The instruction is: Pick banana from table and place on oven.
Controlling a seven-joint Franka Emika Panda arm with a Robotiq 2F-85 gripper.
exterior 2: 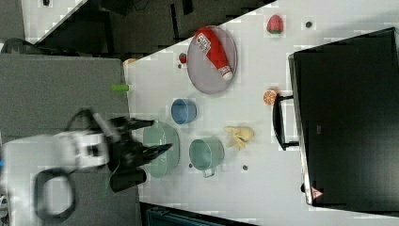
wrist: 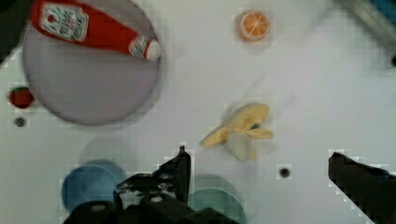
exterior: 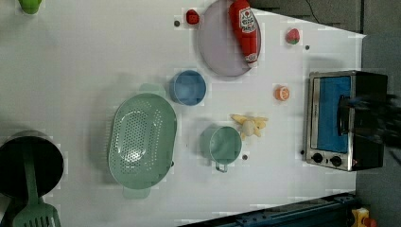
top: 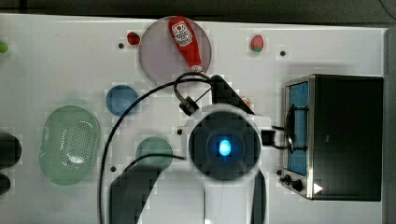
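Note:
The pale yellow banana lies on the white table with its peel strips splayed, between the orange slice and the green cup. It is also seen at banana and banana. My gripper hangs above the table, open wide, with nothing between its fingers; the banana lies just ahead of the gap. In the right view the gripper stands open, high over the scene. The oven, with black top and blue glass door, stands at the top view's right. My arm hides the banana in the top view.
A ketchup bottle lies on a grey plate. A blue bowl, a green cup and a green colander stand near the banana. An orange slice lies by the oven door. A strawberry sits at the far edge.

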